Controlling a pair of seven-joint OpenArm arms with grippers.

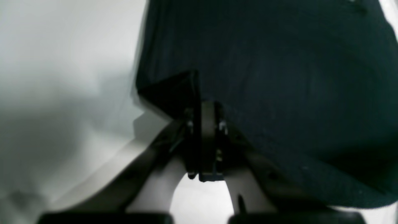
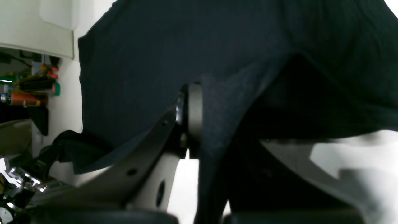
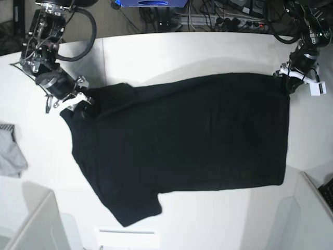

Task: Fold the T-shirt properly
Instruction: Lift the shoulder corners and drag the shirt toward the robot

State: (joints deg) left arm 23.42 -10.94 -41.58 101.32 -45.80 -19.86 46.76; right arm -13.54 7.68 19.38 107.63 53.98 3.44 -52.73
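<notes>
The black T-shirt (image 3: 182, 135) lies spread across the middle of the white desk (image 3: 208, 52), plain side up, one sleeve reaching toward the near edge. The left claw (image 1: 205, 124) is clamped on the shirt's corner toward the desk's far right corner. The right claw (image 2: 189, 118) pinches the cloth near the far left edge, just beyond a grey cloth (image 3: 10, 151) at the left edge.

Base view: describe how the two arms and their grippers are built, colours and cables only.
Both are black and bare-metal jointed arms. The right gripper has white finger links with dark pads, and a thick black cable loops above its wrist. The left gripper is dark with white parts and a white tag-like piece. In the wrist views, pale finger links with holes end in black pads.
</notes>
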